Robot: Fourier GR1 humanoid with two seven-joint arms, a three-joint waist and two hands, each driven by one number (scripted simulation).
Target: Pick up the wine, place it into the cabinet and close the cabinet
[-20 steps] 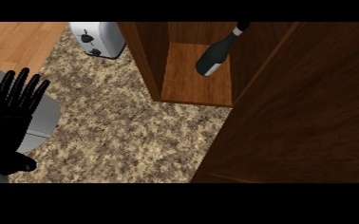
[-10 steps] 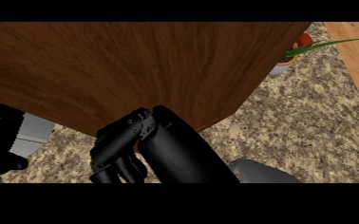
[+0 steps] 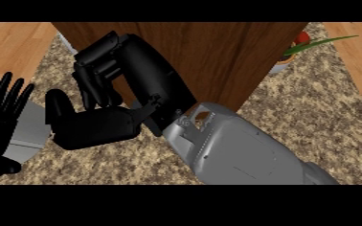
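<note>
Now the cabinet door (image 3: 212,57), open a second ago, spans the view beyond the right robot hand (image 3: 124,76), whose fingers curl on nothing; the wine is hidden, so closing looks nearly done.

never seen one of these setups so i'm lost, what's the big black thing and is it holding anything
This is one picture, taken from the robot's head, looking steeply down at a kitchen counter. The big black shape in the middle is the right robot hand, on a grey forearm that comes in from the lower right. Its fingers are curled, and nothing shows inside them. At the left edge is the left robot hand, open, fingers up, resting. The brown wooden panel across the top is the cabinet; I cannot tell whether it is fully closed. Below it lies the speckled counter, with a potted plant at the upper right.
</note>
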